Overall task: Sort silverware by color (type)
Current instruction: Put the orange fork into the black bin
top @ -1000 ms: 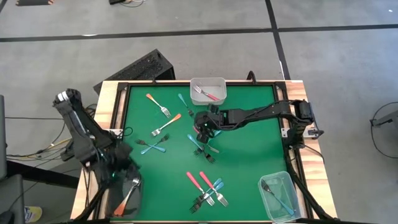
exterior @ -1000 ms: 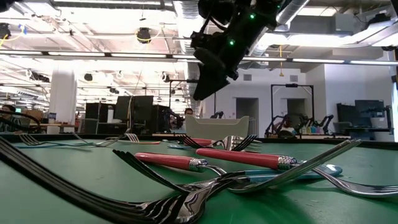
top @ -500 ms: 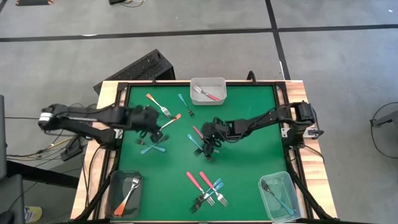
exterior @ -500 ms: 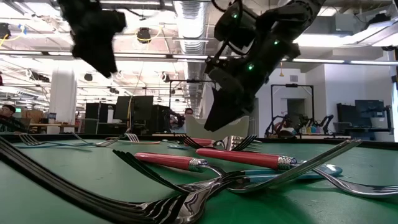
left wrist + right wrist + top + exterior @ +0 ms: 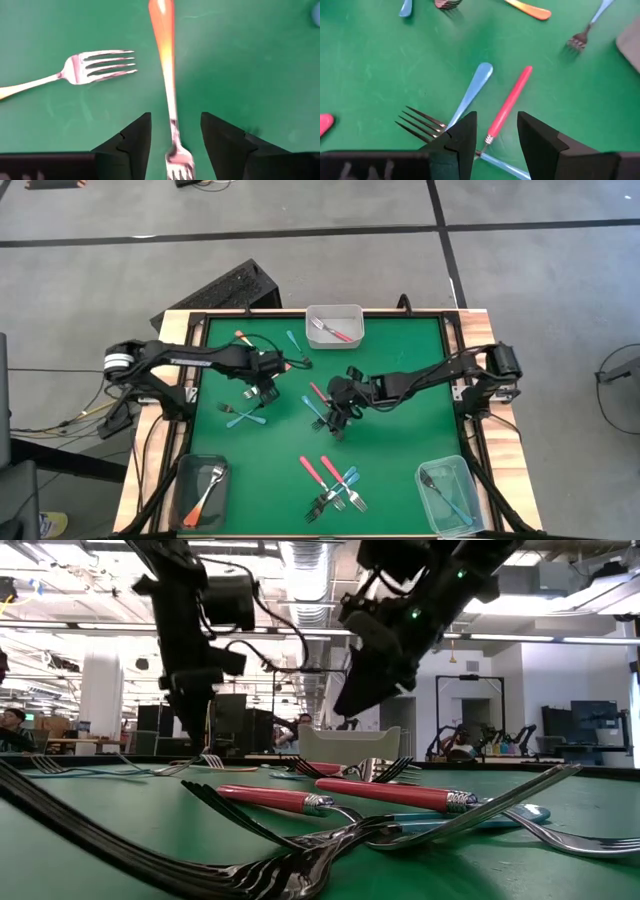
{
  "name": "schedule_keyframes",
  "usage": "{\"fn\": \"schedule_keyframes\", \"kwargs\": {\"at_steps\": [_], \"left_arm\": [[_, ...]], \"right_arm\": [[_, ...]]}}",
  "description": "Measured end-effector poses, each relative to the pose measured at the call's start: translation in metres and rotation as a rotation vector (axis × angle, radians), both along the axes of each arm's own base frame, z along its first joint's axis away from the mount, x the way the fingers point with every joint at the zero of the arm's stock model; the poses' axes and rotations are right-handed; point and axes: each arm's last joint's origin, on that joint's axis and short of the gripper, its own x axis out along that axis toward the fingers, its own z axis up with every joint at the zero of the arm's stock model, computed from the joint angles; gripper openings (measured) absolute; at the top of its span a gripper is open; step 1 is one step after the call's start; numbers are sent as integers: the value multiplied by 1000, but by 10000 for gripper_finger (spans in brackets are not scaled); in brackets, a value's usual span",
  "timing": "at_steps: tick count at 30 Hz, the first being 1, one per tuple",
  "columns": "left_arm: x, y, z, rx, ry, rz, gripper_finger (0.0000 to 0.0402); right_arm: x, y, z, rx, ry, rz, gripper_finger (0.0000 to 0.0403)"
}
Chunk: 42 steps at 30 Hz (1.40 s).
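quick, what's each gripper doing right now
Left gripper: open, straddling an orange-handled fork, holding nothing.
Right gripper: open over a pink-handled fork, holding nothing.

Floor (image 5: 120, 270): I see grey concrete all round, crossed by dark tape lines (image 5: 300, 235).
Ceiling (image 5: 90, 580): I see white ducts and pipes with strip lights.
Far room: monitors (image 5: 215, 712) at 9 o'clock, a white pillar (image 5: 100, 690), a doorway (image 5: 462, 705) at 3 o'clock.

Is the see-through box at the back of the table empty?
No. The clear tub at the far edge holds a pink-handled fork; the high view shows it lying inside, with silver tines beside it.
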Motion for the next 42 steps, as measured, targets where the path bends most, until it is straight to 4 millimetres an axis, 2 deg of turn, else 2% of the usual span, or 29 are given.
{"fn": "schedule_keyframes", "kwargs": {"at_steps": [5,10,15,18,22,24,26,29,32,36,42], "left_arm": [[0,14,-18,-19,1,6,145],[-14,22,-37,-110,-20,15,143],[-23,22,-48,-141,-27,-24,135],[-26,21,-52,-142,-25,-44,104],[-28,19,-50,-151,-31,-28,29],[-30,15,-43,-147,-52,-8,10],[-40,6,-34,-163,-31,18,9],[-48,-6,-4,-111,-134,80,5],[-73,-30,20,-101,-168,151,4],[-99,-62,52,-156,-392,217,3],[-128,-93,75,-288,-625,252,3]], "right_arm": [[-9,5,6,-35,40,-14,166],[-12,9,6,-48,58,-25,166],[-12,6,8,-52,41,-51,166],[-11,2,9,-51,30,-65,166],[-9,-5,10,-42,5,-92,166],[-7,-8,12,-40,-22,-102,166],[-4,-12,14,-38,-55,-113,166],[-2,-18,18,-42,-94,-125,166],[0,-24,20,-57,-115,-128,166],[2,-33,23,-68,-145,-141,166],[4,-43,27,-70,-203,-168,166]]}}
